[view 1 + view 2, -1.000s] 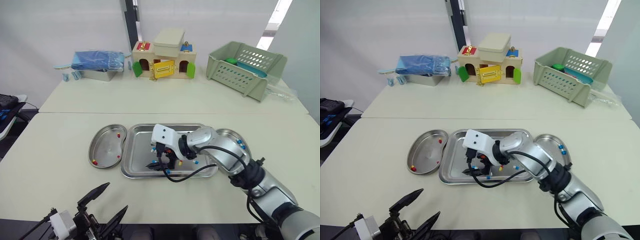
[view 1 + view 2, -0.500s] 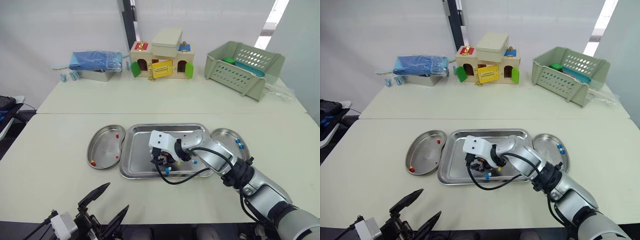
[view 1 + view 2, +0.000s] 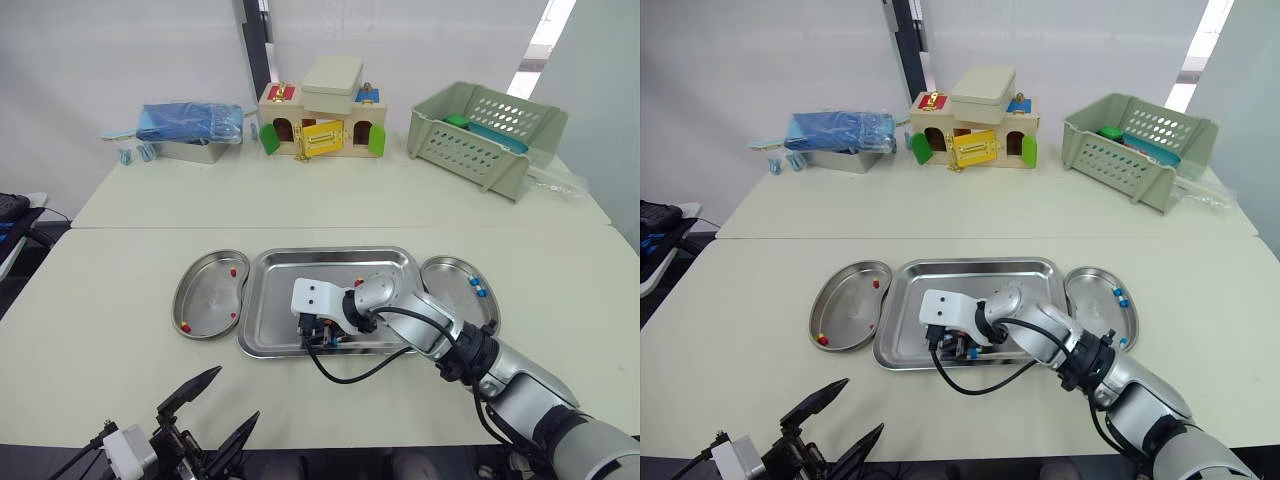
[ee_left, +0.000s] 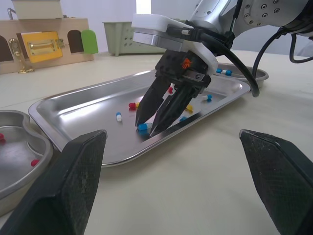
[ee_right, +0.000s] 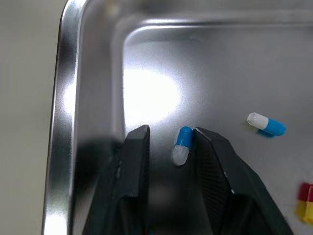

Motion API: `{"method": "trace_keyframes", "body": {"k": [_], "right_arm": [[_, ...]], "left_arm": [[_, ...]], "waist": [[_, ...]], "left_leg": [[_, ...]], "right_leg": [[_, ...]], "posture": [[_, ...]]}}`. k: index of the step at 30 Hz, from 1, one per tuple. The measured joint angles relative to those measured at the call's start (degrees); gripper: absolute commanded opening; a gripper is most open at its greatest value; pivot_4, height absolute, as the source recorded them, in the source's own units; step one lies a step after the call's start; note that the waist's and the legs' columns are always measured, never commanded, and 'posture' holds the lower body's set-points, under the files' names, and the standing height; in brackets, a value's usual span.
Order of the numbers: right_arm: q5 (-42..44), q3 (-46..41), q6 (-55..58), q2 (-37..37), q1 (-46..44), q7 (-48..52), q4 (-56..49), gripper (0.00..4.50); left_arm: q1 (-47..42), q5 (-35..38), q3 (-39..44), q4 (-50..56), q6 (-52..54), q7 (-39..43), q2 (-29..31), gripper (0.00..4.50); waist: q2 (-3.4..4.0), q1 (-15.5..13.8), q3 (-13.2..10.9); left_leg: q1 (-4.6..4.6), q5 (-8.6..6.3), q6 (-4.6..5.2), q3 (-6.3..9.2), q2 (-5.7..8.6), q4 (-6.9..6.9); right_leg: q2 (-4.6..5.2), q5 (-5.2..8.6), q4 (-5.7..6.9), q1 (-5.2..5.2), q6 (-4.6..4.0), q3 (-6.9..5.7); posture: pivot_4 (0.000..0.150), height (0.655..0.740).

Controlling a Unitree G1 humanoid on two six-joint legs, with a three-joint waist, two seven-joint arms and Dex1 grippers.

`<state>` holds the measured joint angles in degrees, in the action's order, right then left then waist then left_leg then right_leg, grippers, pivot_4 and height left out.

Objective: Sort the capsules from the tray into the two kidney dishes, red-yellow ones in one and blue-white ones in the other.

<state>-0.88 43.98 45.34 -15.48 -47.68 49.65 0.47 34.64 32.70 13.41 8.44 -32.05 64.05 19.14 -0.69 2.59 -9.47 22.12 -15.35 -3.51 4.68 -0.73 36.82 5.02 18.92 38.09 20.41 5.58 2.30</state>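
No text, label, brand, number or sign can be read anywhere.

We see a steel tray on a cream table (image 3: 110, 340) under the right gripper (image 3: 318, 342). Just past the gripper a thin line runs across, and there a second cream table (image 3: 400, 195) starts. Far beyond the gripper stands a plain white wall (image 3: 120, 50) with a dark post (image 3: 250, 40) going up it. Far beyond and to the gripper's right, a bright strip of light (image 3: 537, 40) shines.
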Motion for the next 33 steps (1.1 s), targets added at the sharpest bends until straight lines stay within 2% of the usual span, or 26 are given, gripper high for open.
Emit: {"method": "trace_keyframes", "body": {"k": [2, 3, 12, 16, 20, 27, 32, 33], "right_arm": [[-0.20, -0.03, -0.16, 0.02, 0.00, 0.10, 0.00, 0.11], [-0.22, -0.03, -0.25, 0.05, 0.03, 0.20, 0.00, 0.02], [2.03, -3.64, -1.25, -0.04, 2.63, 2.06, -0.22, 0.02], [8.12, -14.21, -4.54, -6.84, 5.36, 6.42, -5.23, 0.02], [13.68, -25.83, -8.97, -18.37, 10.33, 12.47, -9.36, 0.02], [15.48, -36.13, -16.27, -32.85, 20.73, 18.14, -5.51, 0.02], [15.47, -40.00, -19.12, -37.06, 25.25, 18.98, -2.42, 0.02], [15.42, -40.03, -19.59, -37.29, 25.59, 18.96, -2.23, 0.34]], "left_arm": [[-0.02, -0.08, -0.04, 0.01, 0.00, -0.28, 0.00, 4.50], [-0.04, -0.10, -0.06, 0.01, 0.00, -0.41, 0.00, 4.50], [-0.33, -0.12, -0.39, 0.10, 0.01, -0.79, 0.20, 4.50], [-0.68, -0.08, -1.37, 0.51, 0.01, 0.25, 1.24, 4.50], [-1.79, -0.09, -2.84, 0.72, -0.03, 2.00, 2.56, 4.50], [-3.84, -0.12, -6.49, 0.67, -0.92, 5.79, 4.28, 4.50], [-4.94, -0.05, -7.31, 0.39, -0.92, 7.06, 4.59, 4.50], [-5.25, -0.05, -7.53, 0.32, -0.92, 7.21, 4.59, 4.50]], "waist": [[0.00, 0.00, 0.00], [0.00, 0.00, 0.00], [-0.01, -0.15, -0.01], [-0.01, -0.75, -0.02], [-0.04, -0.89, -0.03], [-0.03, -0.69, -0.05], [-0.02, -0.55, -0.06], [-0.02, -0.57, -0.06]], "left_leg": [[0.00, 0.00, 0.00, 0.00, 0.00, 0.00], [0.00, 0.00, 0.00, 0.00, 0.00, 0.00], [0.01, 0.00, 0.00, 0.00, 0.00, 0.00], [0.08, 0.00, 0.00, -0.02, 0.01, 0.02], [0.08, -0.01, 0.01, -0.01, 0.01, 0.01], [0.04, -0.01, 0.01, -0.08, 0.00, 0.01], [-0.02, -0.01, 0.02, -0.10, -0.01, 0.01], [-0.02, -0.01, 0.02, -0.11, 0.00, 0.01]], "right_leg": [[0.00, 0.00, 0.00, 0.00, 0.00, 0.00], [0.00, 0.00, 0.00, 0.00, 0.00, 0.00], [0.00, 0.00, -0.01, -0.03, 0.00, 0.00], [0.02, 0.00, -0.07, -0.06, 0.00, -0.01], [0.01, 0.00, -0.14, -0.12, 0.00, -0.05], [0.01, 0.00, -0.12, -0.15, 0.00, 0.01], [0.00, 0.00, -0.10, -0.18, 0.00, 0.04], [0.00, 0.00, -0.10, -0.19, 0.00, 0.04]], "posture": [[0.150, 0.7400], [0.150, 0.7400], [0.150, 0.7400], [0.150, 0.7400], [0.150, 0.7400], [0.150, 0.7400], [0.150, 0.7400], [0.150, 0.7400]]}}
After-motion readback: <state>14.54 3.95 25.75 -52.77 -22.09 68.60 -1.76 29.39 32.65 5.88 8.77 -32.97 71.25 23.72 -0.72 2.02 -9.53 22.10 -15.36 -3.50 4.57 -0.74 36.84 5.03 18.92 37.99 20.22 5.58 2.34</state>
